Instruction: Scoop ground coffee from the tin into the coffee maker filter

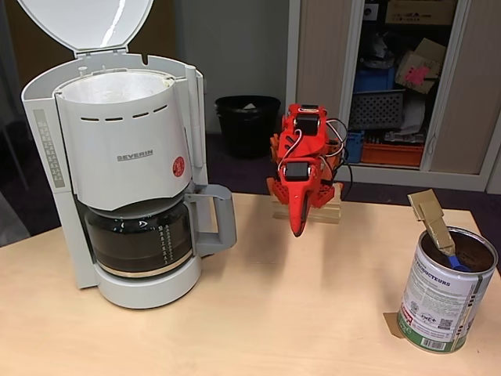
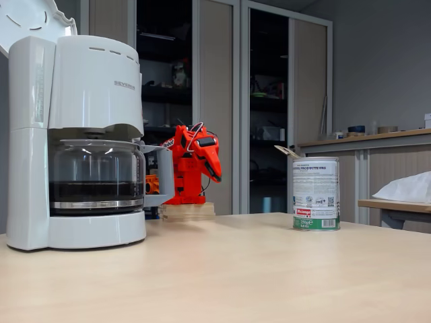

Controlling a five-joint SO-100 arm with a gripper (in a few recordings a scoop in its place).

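The red SO-100 arm sits folded at the table's (image 1: 258, 313) far edge, its gripper (image 1: 297, 223) pointing down with the fingers drawn together and, as far as we can see, holding nothing. The tin (image 1: 445, 298) of ground coffee (image 1: 470, 251) stands near the right front corner with a scoop (image 1: 435, 223) leaning in it, well apart from the Severin coffee maker (image 1: 125, 157) near the left edge, whose lid (image 1: 86, 23) is up over the white paper filter (image 1: 113, 84). We judge the scoop light and stiff, best pinched at its tan, tape-wrapped handle, while the loose powder will spill at any tilt.
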